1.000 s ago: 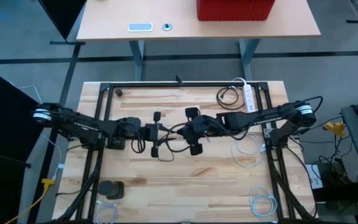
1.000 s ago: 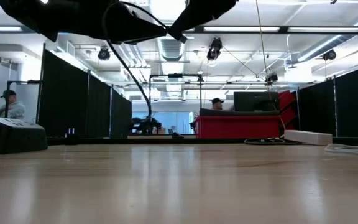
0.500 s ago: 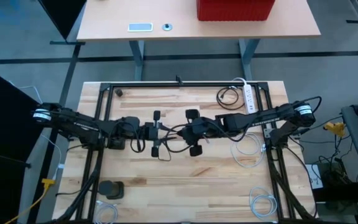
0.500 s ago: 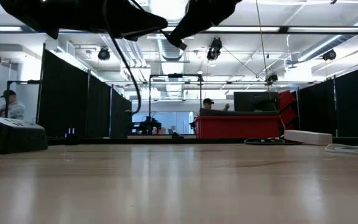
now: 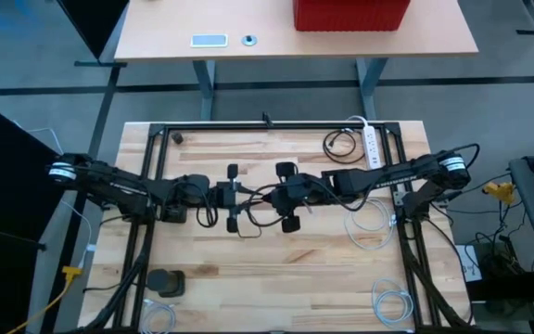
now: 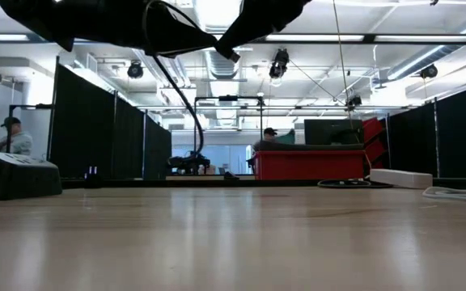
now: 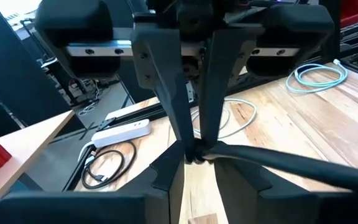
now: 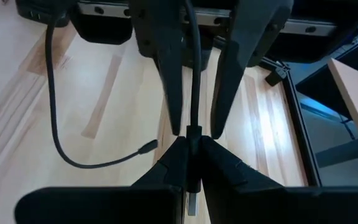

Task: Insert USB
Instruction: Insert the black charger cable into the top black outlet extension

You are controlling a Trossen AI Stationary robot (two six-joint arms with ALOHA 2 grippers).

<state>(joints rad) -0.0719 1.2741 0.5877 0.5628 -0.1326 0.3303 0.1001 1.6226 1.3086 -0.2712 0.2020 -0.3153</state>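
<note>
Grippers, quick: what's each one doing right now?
Left gripper: closed on the black cable, above mid-table.
Right gripper: closed on the USB plug, facing the left one.

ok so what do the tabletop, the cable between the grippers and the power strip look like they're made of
Tabletop: pale wood, apparently jointed planks, going by visible grain and seams, with a light sheen.
Cable: black and matte, bending in loose curves, probably rubber or soft plastic sheathing.
Power strip: white, smooth, rigid-looking casing, likely moulded plastic.
</note>
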